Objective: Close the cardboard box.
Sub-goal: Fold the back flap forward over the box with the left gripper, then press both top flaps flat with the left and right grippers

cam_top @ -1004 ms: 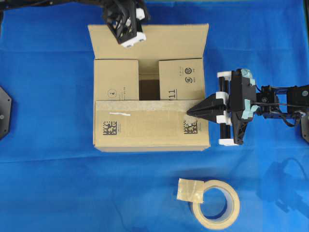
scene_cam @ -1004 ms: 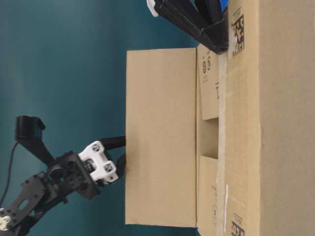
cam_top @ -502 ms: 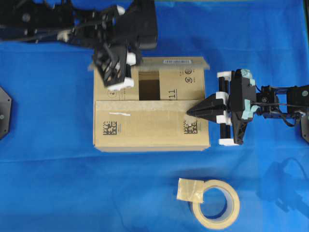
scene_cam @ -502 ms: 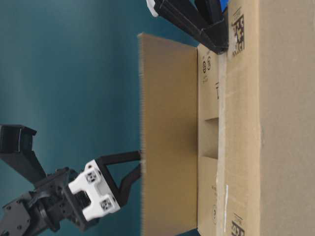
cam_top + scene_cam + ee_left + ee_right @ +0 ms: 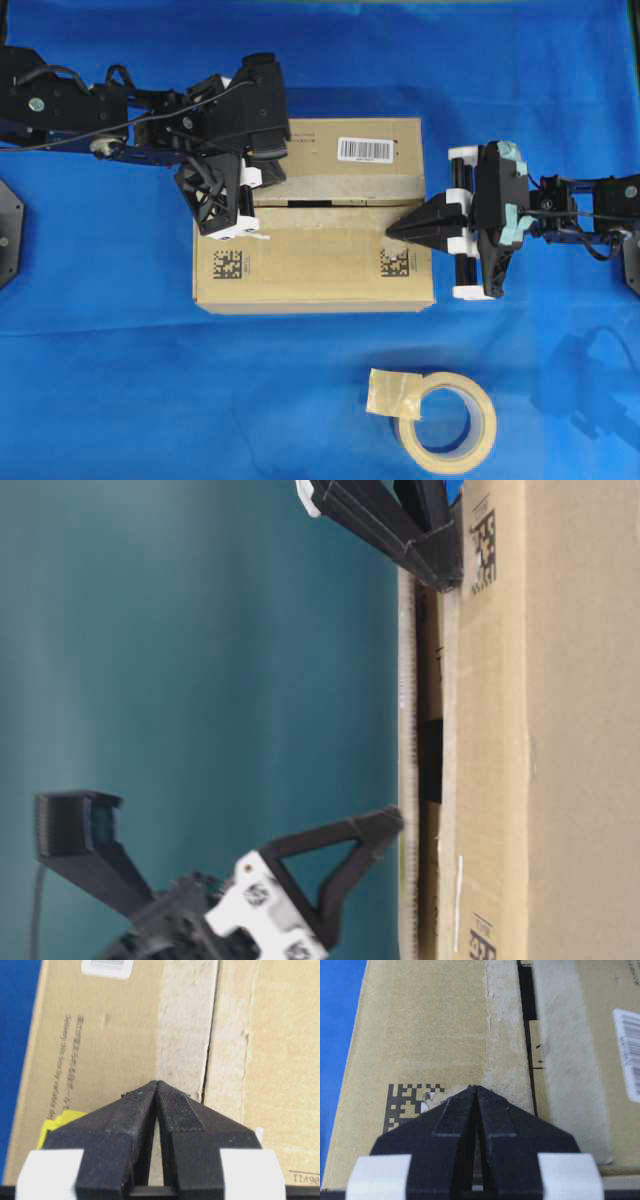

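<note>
Overhead: cardboard box [image 5: 315, 262] under both grippers (pressed together)

Seen sideways: large brown corrugated cardboard box [image 5: 540, 730], thin flap edge nearly flat over a dark gap. Black gripper fingertip [image 5: 380, 825] touching that flap; another black gripper [image 5: 440, 565] pressing near the top.

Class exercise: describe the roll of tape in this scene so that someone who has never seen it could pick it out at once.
Start from the big cardboard box in the middle of the blue cloth. Look toward the near edge of the overhead view, below the box's right corner: the tape roll lies flat there, apart from the box. It is the only round, beige ring, with a loose folded end sticking out.
</note>
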`<act>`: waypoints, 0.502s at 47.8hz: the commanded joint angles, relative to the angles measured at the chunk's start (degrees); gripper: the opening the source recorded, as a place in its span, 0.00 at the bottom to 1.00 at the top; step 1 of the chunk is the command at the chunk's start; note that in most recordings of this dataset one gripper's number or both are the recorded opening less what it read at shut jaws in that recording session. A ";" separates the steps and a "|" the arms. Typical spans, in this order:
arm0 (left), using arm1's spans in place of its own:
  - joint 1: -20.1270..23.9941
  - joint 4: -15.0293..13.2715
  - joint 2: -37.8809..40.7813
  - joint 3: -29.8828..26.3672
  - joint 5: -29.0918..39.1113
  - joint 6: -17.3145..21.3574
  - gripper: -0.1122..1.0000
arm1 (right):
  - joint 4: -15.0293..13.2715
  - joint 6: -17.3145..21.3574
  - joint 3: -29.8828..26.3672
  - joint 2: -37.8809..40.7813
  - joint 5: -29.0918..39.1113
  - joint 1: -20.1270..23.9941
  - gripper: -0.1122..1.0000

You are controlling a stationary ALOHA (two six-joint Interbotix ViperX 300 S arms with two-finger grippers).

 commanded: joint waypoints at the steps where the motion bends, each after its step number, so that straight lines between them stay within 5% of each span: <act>1: -0.18 -0.18 -1.32 1.76 -3.34 -1.23 0.10 | -0.09 -0.09 -0.70 -0.53 -0.09 -0.62 0.10; 24: -0.79 -0.18 -1.67 5.71 -9.40 -2.72 0.10 | -0.09 -0.09 -0.70 -0.79 -0.35 -3.96 0.10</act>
